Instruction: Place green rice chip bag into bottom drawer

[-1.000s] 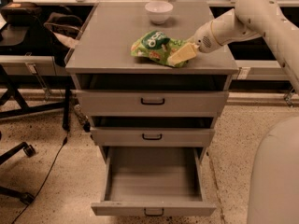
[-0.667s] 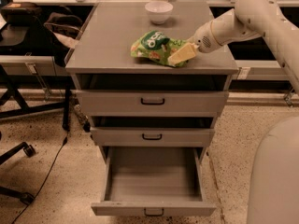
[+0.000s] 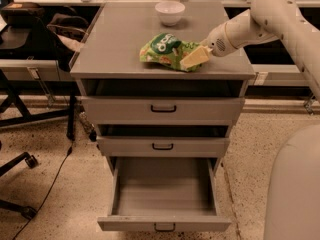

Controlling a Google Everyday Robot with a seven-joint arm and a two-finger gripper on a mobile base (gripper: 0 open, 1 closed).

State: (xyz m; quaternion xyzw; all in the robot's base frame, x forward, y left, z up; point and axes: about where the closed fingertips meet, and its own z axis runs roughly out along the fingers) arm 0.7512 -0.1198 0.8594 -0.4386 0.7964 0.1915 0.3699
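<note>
At the left of the frame, the black legs of a wheeled chair are seen on the speckled floor, and a dark cable is trailed across the floor towards the lower left corner. In the upper left, dark items are heaped on a seat beside the grey cabinet.

The cabinet's flat grey surface fills the upper middle of the frame. A white bowl is set upright near its far edge. The green rice chip bag is laid on the surface nearer the front edge and right of centre, well apart from the bowl, with its dark green round logo turned upward.

Below the surface, the top drawer and the middle drawer are seen with a dark gap above each. The bottom drawer is pulled far out towards the lower edge of the frame, so that its grey inner floor is shown.

The hand is placed at the right end of the bag and is touching it; whether it is clenched on the bag or released cannot be told. The pale arm is stretched from the hand to the upper right corner, and a large rounded pale body is seen at the lower right.
</note>
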